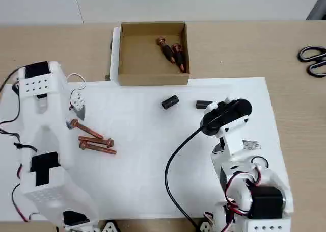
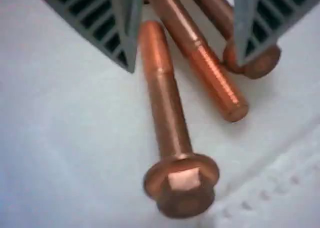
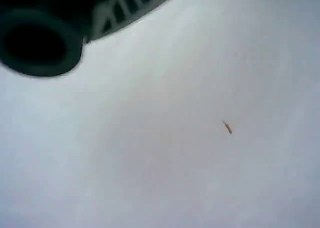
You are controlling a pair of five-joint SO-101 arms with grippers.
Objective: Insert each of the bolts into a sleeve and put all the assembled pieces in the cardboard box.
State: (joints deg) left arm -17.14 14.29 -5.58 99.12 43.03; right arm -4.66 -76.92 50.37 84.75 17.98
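Note:
Three copper bolts lie on the white mat at the left; the nearest bolt (image 2: 167, 112) (image 1: 85, 129) points its hex head at the camera. My left gripper (image 2: 187, 32) (image 1: 77, 106) hangs open just over them, one finger on each side of the middle bolt (image 2: 200, 62). Two black sleeves rest mid-mat: one sleeve (image 1: 170, 102) alone, the other sleeve (image 1: 204, 104) (image 3: 40, 42) right beside my right gripper (image 3: 107, 17), which sits under the right arm's head (image 1: 224, 114). The cardboard box (image 1: 133, 78) at the back holds two assembled pieces (image 1: 171, 50).
The white mat (image 1: 147, 160) covers the near table. Black scissors (image 1: 313, 59) lie at the far right on bare wood. A black cable (image 1: 173, 171) loops from the right arm across the mat.

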